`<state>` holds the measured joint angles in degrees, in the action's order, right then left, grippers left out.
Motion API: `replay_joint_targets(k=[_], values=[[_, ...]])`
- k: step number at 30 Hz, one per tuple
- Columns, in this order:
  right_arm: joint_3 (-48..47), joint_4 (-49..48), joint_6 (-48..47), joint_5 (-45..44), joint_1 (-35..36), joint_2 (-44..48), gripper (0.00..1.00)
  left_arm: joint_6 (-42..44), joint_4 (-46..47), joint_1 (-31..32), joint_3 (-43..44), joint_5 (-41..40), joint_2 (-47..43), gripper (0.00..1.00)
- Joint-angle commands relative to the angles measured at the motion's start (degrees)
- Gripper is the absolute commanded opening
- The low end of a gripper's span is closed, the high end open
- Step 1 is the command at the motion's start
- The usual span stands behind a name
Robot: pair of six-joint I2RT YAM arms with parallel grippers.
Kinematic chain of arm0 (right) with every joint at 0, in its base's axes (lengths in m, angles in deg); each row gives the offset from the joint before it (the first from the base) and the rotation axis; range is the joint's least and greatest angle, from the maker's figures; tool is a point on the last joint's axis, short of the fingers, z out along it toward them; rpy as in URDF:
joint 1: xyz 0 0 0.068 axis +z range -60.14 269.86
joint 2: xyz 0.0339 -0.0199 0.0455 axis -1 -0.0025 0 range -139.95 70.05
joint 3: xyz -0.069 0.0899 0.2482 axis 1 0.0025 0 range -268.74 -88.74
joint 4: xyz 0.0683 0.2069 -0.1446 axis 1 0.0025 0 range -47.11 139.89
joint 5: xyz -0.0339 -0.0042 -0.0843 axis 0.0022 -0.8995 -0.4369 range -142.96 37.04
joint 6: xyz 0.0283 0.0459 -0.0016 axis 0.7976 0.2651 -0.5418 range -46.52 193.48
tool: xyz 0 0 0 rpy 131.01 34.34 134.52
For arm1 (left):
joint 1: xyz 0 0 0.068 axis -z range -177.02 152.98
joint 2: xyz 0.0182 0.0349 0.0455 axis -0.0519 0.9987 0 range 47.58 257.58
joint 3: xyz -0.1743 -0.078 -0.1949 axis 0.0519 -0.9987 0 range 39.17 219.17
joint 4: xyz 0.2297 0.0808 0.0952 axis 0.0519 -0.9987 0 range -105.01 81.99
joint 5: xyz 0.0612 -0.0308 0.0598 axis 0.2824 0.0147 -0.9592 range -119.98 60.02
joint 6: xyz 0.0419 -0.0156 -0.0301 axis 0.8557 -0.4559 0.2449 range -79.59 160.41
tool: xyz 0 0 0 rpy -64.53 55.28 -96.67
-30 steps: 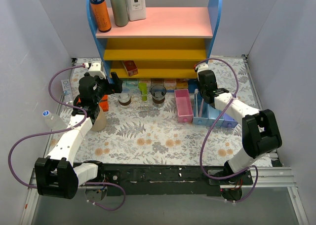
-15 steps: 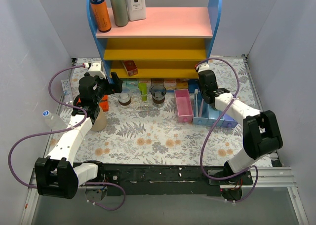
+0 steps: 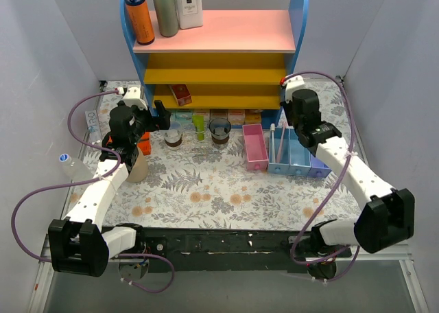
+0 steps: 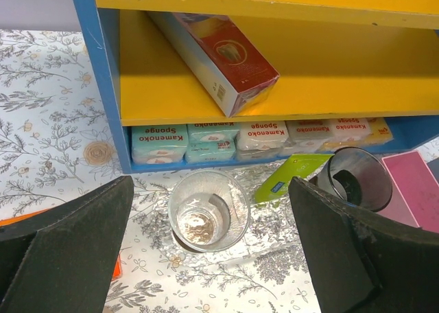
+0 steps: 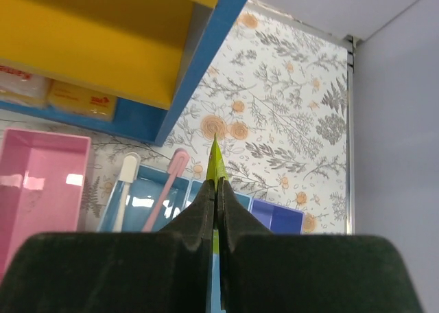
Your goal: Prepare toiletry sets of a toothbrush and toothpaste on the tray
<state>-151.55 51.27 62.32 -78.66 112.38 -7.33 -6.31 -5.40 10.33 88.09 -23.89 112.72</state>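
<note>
R gripper (image 5: 214, 189) pressed together, pinching lime toothpaste (image 5: 215, 159) over blue bins (image 5: 147, 203), 3 o'clock of pink bin (image 5: 41, 182); L gripper (image 4: 211, 188) spread wide over clear cup (image 4: 209, 218).

We see bright, even light from above, soft shadow under the shelf (image 3: 219, 86), glare on the pink bin (image 5: 41, 189), right gripper (image 5: 215, 196) dark, soft up close.

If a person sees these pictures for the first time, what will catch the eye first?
The tall shelf at the back, blue-sided with pink and yellow boards, dominates. Right of it, the right gripper has its jaws shut on a lime-green toothpaste tube over the blue bins.
</note>
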Motion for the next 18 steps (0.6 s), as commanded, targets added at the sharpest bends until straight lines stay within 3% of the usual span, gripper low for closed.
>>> replay_joint_targets(k=[1, 5, 9, 12, 13, 18], values=[[-3.99, 0.75, -1.67, 8.89, 0.06, 6.98, 0.01, 0.23, 0.64, 0.29, 1.52, 1.64, -2.56, 0.98], [-8.1, 4.69, -1.23, 21.35, 0.06, 9.27, 0.01, 0.49, 0.29, 0.82, 2.66, 8.23, -3.35, 0.98], [-12.59, 10.24, -1.76, 41.37, 0.68, 6.91, 0.01, -0.13, 0.9, 2.57, 3.45, 20.67, -4.41, 0.98], [-13.57, 11.39, -1.67, 49.91, 1.91, 5.93, 0.01, -0.48, 1.61, 4.24, 3.98, 29.92, -3.71, 0.98], [-13.48, 11.48, -1.67, 51.43, 2.17, 5.93, 0.01, -0.65, 1.87, 4.77, 4.24, 36.3, -3.45, 0.98], [-12.96, 11.48, 0.35, 62.56, 3.14, 5.14, 0.01, -1.18, 3.1, 11.27, 4.25, 44.8, -1.26, 0.98]])
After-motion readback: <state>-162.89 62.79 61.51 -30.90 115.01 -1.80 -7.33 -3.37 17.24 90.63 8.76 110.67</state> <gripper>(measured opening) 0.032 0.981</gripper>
